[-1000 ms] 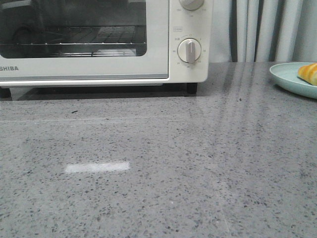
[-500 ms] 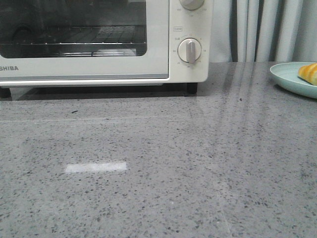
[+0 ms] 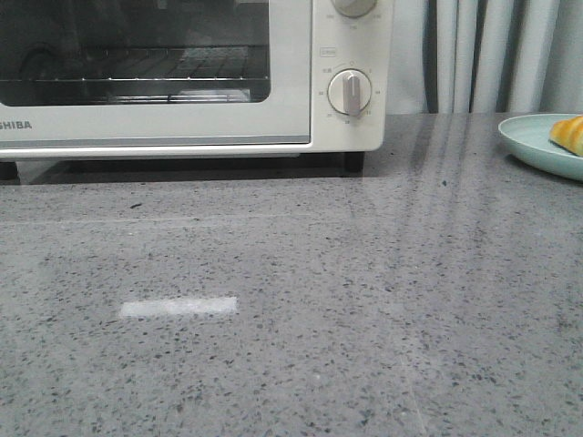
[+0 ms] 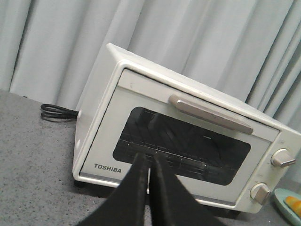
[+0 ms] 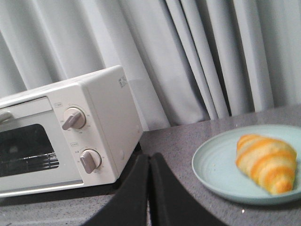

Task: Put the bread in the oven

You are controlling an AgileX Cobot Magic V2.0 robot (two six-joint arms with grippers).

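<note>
The bread [image 5: 267,163], a golden-orange croissant roll with cream stripes, lies on a pale green plate [image 5: 214,167]; in the front view its tip [image 3: 568,134] shows at the far right edge. The cream-white oven [image 3: 291,109] stands at the back left with its glass door closed; it also shows in the left wrist view [image 4: 141,108] and the right wrist view [image 5: 101,122]. My left gripper [image 4: 148,162] is shut and empty, in front of the oven door. My right gripper [image 5: 149,160] is shut and empty, between oven and plate. Neither gripper shows in the front view.
The grey speckled counter [image 3: 291,309] spreads in front of the oven. The plate's rim [image 3: 533,146] sits at the far right. Grey curtains [image 3: 483,55] hang behind. A black power cord [image 4: 56,113] lies beside the oven's left side.
The front view has shifted very slightly; the plate and bread sit a touch further right in the picture. Nothing on the counter has moved.
</note>
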